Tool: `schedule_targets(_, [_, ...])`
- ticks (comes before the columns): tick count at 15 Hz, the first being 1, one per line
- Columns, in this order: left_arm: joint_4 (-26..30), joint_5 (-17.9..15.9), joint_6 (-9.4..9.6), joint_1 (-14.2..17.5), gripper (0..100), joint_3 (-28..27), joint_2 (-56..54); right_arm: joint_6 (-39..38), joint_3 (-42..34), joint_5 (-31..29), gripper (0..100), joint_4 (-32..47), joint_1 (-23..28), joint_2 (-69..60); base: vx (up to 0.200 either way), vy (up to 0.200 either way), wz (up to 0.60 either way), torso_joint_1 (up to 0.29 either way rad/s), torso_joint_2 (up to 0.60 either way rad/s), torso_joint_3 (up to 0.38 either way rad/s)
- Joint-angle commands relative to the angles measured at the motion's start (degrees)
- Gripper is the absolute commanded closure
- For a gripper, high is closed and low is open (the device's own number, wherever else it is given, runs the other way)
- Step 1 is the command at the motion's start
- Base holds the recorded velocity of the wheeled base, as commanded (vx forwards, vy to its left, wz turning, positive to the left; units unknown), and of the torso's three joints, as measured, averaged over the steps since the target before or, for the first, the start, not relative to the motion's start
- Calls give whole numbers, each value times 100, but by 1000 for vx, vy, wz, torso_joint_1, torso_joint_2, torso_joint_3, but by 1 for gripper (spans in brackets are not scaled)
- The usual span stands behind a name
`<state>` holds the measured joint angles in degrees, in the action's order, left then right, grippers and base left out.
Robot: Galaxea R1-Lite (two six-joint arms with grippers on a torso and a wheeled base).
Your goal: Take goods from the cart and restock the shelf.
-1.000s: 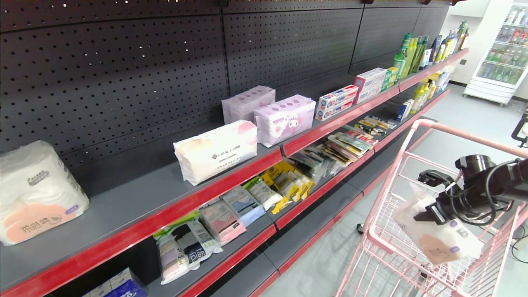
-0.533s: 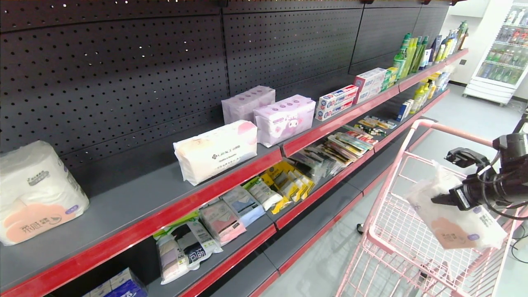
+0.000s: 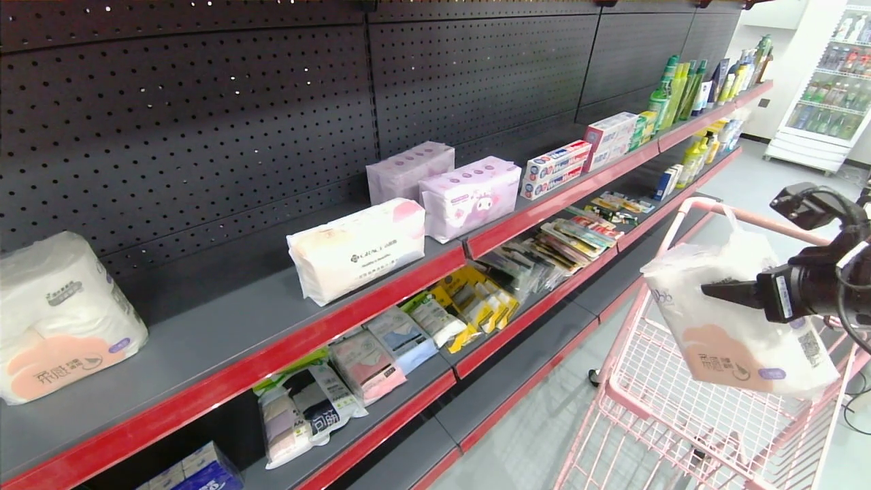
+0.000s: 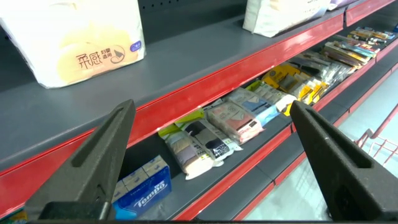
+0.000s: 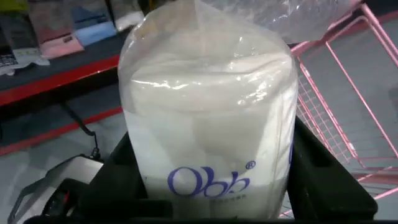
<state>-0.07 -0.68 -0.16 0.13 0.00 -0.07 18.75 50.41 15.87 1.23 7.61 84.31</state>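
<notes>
My right gripper (image 3: pixel 738 294) is shut on a white pack of toilet paper (image 3: pixel 731 325) with a peach patch, held above the pink cart (image 3: pixel 687 401) at the right. In the right wrist view the pack (image 5: pixel 208 137) stands between the two dark fingers. A matching pack (image 3: pixel 58 316) sits at the left end of the grey upper shelf (image 3: pixel 224 327). My left gripper (image 4: pixel 208 165) is open in front of the shelves, near that matching pack (image 4: pixel 81 37), nothing between its fingers.
Tissue packs (image 3: pixel 357 248) and pink-purple packs (image 3: pixel 469 194) lie further along the upper shelf, then toothpaste boxes (image 3: pixel 554 167) and bottles (image 3: pixel 680 85). The lower shelf (image 3: pixel 381 415) holds small packets. A drinks fridge (image 3: pixel 827 82) stands at the far right.
My right gripper has lifted the toilet paper pack up out of the cart, from low inside the basket to above its rim. The shelf goods have not moved.
</notes>
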Motion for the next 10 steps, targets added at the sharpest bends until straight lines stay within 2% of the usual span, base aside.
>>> schedule_targets(1, [-1,-2,-2,4,0,0,7,-196,-673,-23,100,-35,-743,-1619,0,0,0,0,0,0])
schedule_targets(4, [-1,-2,-2,4,0,0,7,-117,-1464,-427,100,-9,-778,-3175,0,0,0,0,0,0])
schedule_targets(6, [-1,-2,-2,4,0,0,7,-117,-1499,-453,100,0,-778,-3245,0,0,0,0,0,0])
schedule_targets(7, [-1,-2,-2,4,0,0,7,-117,-2140,-805,100,79,-805,-4564,0,0,0,0,0,0])
schedule_targets(10, [-1,-2,-2,4,0,0,7,-143,-2615,-884,100,624,-787,-6243,0,0,0,0,0,0])
